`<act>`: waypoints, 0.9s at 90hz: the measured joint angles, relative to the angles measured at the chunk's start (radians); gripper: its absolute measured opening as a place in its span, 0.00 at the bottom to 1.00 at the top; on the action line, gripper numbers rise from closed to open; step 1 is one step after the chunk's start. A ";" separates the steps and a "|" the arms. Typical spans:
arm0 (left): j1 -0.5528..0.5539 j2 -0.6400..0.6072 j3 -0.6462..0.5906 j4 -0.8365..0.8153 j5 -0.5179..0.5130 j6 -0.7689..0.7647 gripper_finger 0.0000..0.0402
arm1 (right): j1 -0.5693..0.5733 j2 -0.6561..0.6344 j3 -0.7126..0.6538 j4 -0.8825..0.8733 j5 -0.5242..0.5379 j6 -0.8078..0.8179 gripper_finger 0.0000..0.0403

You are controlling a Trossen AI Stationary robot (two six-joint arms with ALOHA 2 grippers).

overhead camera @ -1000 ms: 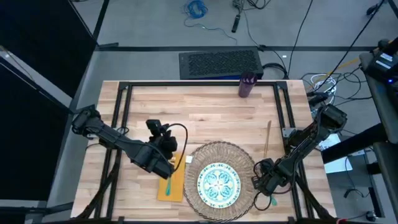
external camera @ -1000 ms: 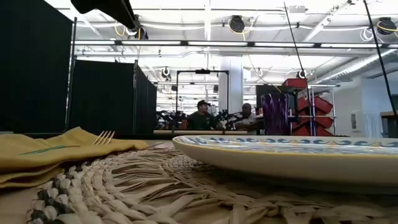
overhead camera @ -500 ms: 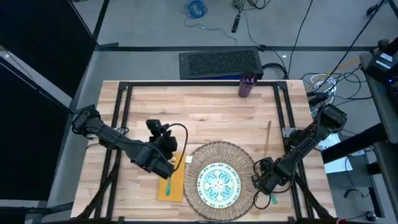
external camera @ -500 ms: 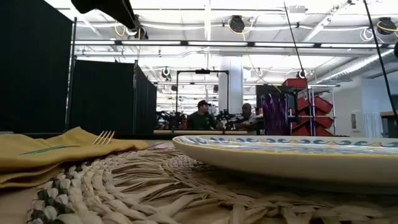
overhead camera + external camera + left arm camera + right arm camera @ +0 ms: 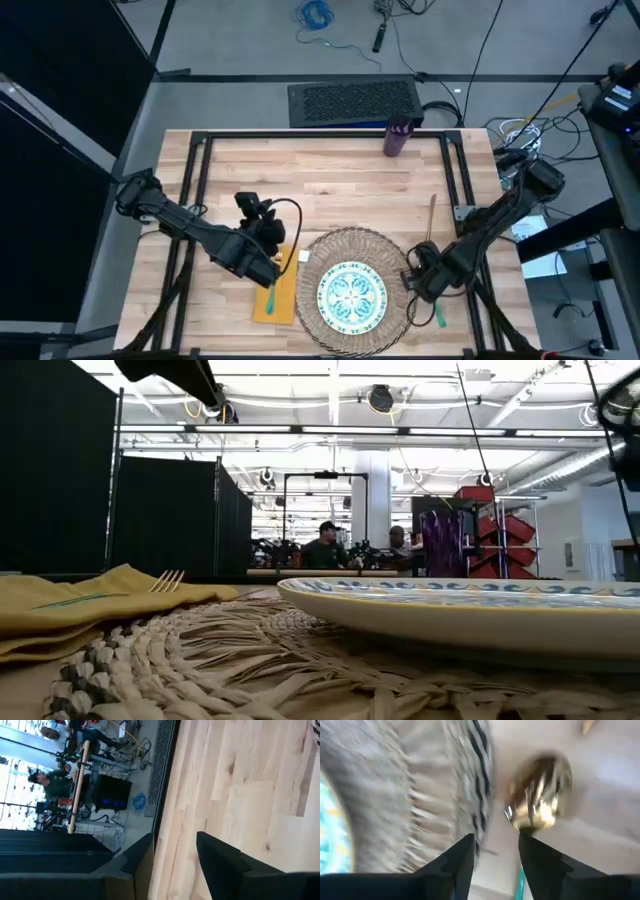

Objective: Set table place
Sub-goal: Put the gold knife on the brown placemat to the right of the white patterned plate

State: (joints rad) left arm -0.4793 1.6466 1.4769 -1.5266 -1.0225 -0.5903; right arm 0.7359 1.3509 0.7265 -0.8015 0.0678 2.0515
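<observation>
Pale butcher-block planks make up the table [image 5: 330,165], framed by black rails, with much bare wood open across its far half. Going from the left, the left gripper [image 5: 268,272] sits over the far end of a mustard-yellow cloth napkin [image 5: 283,290], a folded rectangle whose long axis runs near to far; its fingers [image 5: 220,862] stand apart with only bare wood between them. A green-handled fork [image 5: 270,296] lies on the napkin along that same axis, tines pointing toward the far edge in the low view. Just beside the napkin is the round woven wicker placemat [image 5: 392,252], fringed and coarse, with the smaller blue-green patterned plate [image 5: 351,296] centred on it. Right of the mat's rim, the right gripper [image 5: 421,280] hangs close above a spoon [image 5: 539,800], its gold bowl lying on the wood just past the parted fingers and its green handle toward the near edge. A slim gold-tan knife [image 5: 430,222] lies lengthwise beyond it. The small purple cup [image 5: 398,137] stands upright at the far edge.
</observation>
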 joint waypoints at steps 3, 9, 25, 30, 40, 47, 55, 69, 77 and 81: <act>0.000 0.000 0.000 0.000 0.000 0.000 0.34 | -0.013 -0.017 0.000 -0.030 0.007 -0.011 0.36; 0.000 0.000 0.000 0.001 0.000 0.000 0.34 | -0.046 -0.049 0.000 -0.088 0.020 -0.043 0.37; 0.003 0.000 0.000 0.002 0.000 -0.004 0.34 | -0.166 -0.122 0.000 -0.211 0.044 -0.180 0.37; 0.003 0.000 0.000 0.002 0.000 -0.004 0.34 | -0.209 -0.140 0.001 -0.238 0.064 -0.227 0.37; 0.002 0.000 0.000 0.003 0.000 -0.006 0.34 | -0.305 -0.154 0.001 -0.301 0.072 -0.316 0.37; 0.002 0.000 0.000 0.003 0.000 -0.006 0.34 | -0.366 -0.148 0.001 -0.314 0.071 -0.388 0.37; 0.002 0.000 0.000 0.007 0.000 -0.006 0.34 | -0.426 -0.137 0.001 -0.316 0.069 -0.467 0.37; 0.002 0.000 0.000 0.007 0.000 -0.006 0.34 | -0.506 -0.133 -0.013 -0.369 0.069 -0.542 0.37; 0.002 0.000 0.000 0.000 0.000 -0.014 0.34 | -0.530 -0.133 -0.043 -0.345 0.061 -0.560 0.37; -0.002 0.000 0.000 -0.004 0.000 -0.024 0.34 | -0.534 -0.134 -0.064 -0.316 0.061 -0.573 0.37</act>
State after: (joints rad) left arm -0.4808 1.6466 1.4773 -1.5303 -1.0222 -0.6147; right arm 0.2016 1.2167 0.6625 -1.1174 0.1288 1.4789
